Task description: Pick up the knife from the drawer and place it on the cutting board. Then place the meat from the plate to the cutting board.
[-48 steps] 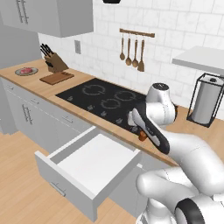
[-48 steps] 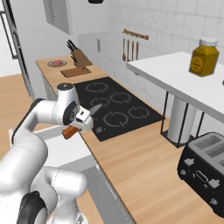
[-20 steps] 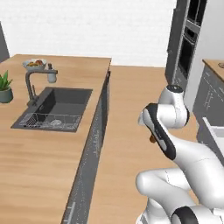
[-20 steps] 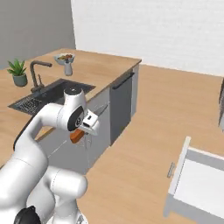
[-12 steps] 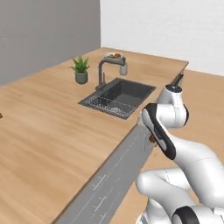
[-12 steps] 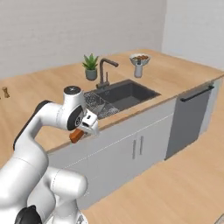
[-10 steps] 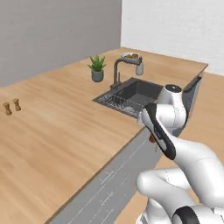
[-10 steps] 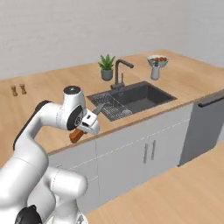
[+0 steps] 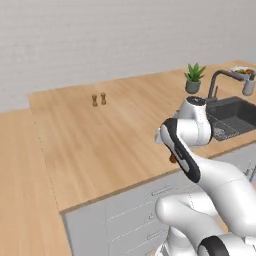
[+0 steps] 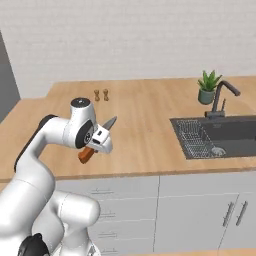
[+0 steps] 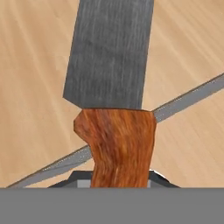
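We are facing a long wooden counter [image 10: 150, 130] with grey cabinet fronts [image 10: 165, 210] below it, and a dark sink [image 10: 225, 135] is sitting in its right part with a black faucet [image 10: 222, 97] behind the basin. A small potted plant [image 10: 207, 86] is standing just beside the faucet, and in the left base view a bowl [image 9: 242, 72] is resting at the far end of the counter past the sink. Two small shakers [image 10: 101, 94] are standing close together near the back of the counter, well apart from the sink. Our arm is holding its gripper [image 10: 97, 140] above the counter's front edge, pinching the knife [image 10: 95, 142] by its orange-red handle, with the grey blade pointing up and away toward the wall. In the hand view the knife [image 11: 111, 96] is rising straight from the bottom, handle low and blade above, over the bare wood and the counter's edge.
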